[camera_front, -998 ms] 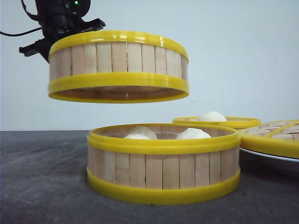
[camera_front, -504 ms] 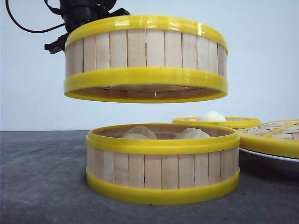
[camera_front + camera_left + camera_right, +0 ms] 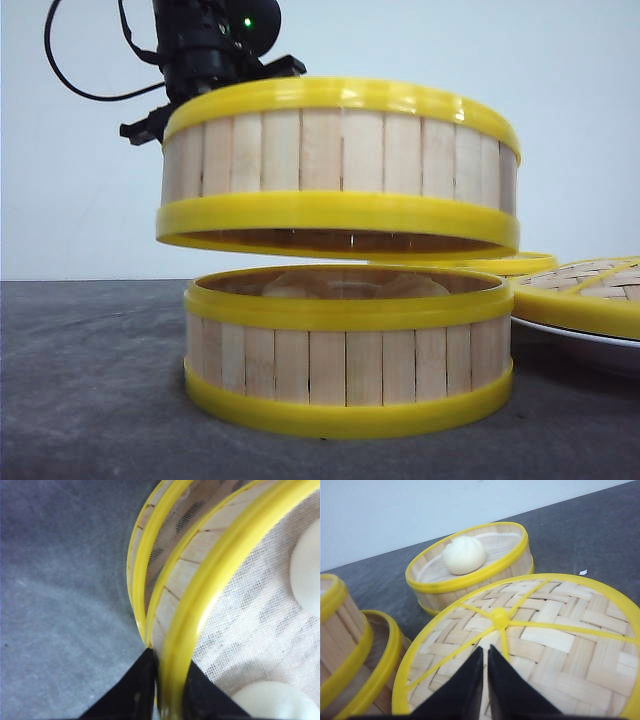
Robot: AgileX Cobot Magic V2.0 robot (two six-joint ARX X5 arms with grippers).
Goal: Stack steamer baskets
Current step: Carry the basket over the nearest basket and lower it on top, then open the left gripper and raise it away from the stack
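My left gripper (image 3: 167, 680) is shut on the wall and rim of one steamer basket (image 3: 340, 165), holding it level in the air. The left arm (image 3: 210, 50) shows behind that basket's back left. The held basket has a cloth liner and white buns (image 3: 305, 570) inside. It hangs a small gap above a second steamer basket (image 3: 348, 365) on the table, shifted slightly left of it. A third steamer basket (image 3: 470, 567) with one bun (image 3: 464, 554) stands behind. My right gripper (image 3: 485, 652) is shut and empty, hovering over the woven lid (image 3: 545, 630).
The yellow-rimmed woven lid (image 3: 590, 295) lies on a white plate (image 3: 585, 348) at the right, close beside the lower basket. The dark grey tabletop (image 3: 90, 380) stretches to the left. A pale wall stands behind.
The held basket has moved right and down with my left gripper. It now sits nearly over the lower basket and shades the buns inside it.
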